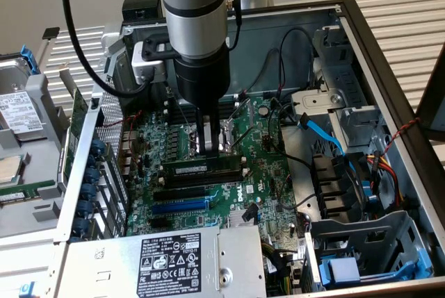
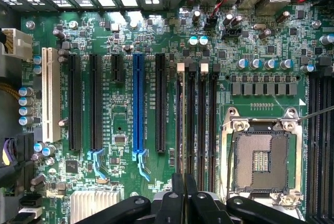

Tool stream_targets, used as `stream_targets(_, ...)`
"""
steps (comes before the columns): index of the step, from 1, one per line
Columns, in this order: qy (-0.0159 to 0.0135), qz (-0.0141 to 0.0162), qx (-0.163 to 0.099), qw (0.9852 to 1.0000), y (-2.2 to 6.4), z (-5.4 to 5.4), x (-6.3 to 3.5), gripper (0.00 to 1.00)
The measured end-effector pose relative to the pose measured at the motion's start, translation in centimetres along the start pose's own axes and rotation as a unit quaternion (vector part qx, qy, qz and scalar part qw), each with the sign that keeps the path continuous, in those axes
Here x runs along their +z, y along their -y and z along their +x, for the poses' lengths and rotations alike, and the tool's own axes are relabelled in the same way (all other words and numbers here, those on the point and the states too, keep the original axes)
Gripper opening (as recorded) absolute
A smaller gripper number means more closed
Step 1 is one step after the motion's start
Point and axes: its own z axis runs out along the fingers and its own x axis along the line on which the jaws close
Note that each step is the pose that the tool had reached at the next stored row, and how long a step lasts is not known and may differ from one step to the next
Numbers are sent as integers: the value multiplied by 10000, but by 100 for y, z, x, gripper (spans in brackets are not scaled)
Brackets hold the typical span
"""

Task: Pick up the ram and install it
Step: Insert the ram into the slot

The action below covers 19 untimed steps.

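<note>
While the gripper (image 1: 209, 146) hangs with its fingers pressed together, holding nothing, its tips sit just over the ram (image 1: 201, 169), which lies along a black memory slot beside the open processor socket (image 2: 260, 161). The green motherboard (image 1: 268, 173) sits inside an open computer case (image 1: 389, 83) on a pale slatted surface (image 1: 410, 6).

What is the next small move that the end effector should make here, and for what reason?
Probably a short, straight push down on the ram. The end effector is shut and seems to hang close over it, and the ram stands in one of the black slots near the CPU socket; whether it is fully seated I cannot tell.
</note>
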Motion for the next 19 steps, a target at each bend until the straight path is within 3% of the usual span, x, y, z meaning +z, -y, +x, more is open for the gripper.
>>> stream_targets(11,1,28,1,10000,-5,0,14,12)
stream_targets(19,1,30,0,10000,-15,1,23,12)
